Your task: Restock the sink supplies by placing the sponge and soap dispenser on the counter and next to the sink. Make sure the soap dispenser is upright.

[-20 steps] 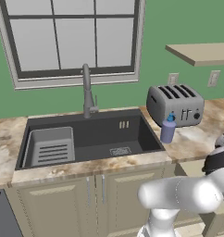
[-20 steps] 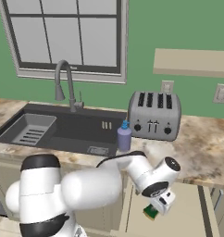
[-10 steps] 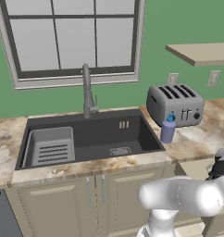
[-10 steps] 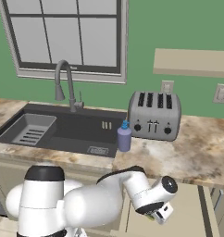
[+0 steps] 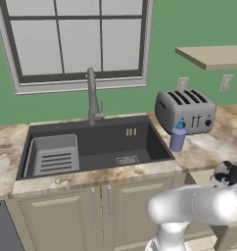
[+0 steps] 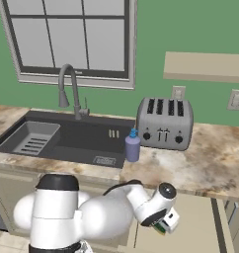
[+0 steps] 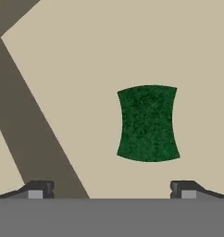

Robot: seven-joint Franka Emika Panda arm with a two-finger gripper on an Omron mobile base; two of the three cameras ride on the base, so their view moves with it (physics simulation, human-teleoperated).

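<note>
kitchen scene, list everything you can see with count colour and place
sponge: 1, dark green top, on a beige surface below the hand, under counter level
soap dispenser: 1, lavender with blue pump, upright on counter between sink and toaster
sink: 1, dark grey, set in counter
drying rack: 1, grey, left in sink
faucet: 1, grey, behind sink
toaster: 1, silver, right of sink
counter: 1, beige-brown marbled
shelf: 1, tan, on wall
gripper: 1, dark tips, open, above sponge

No text, label, brand, number or sign can be read on anything here.
</note>
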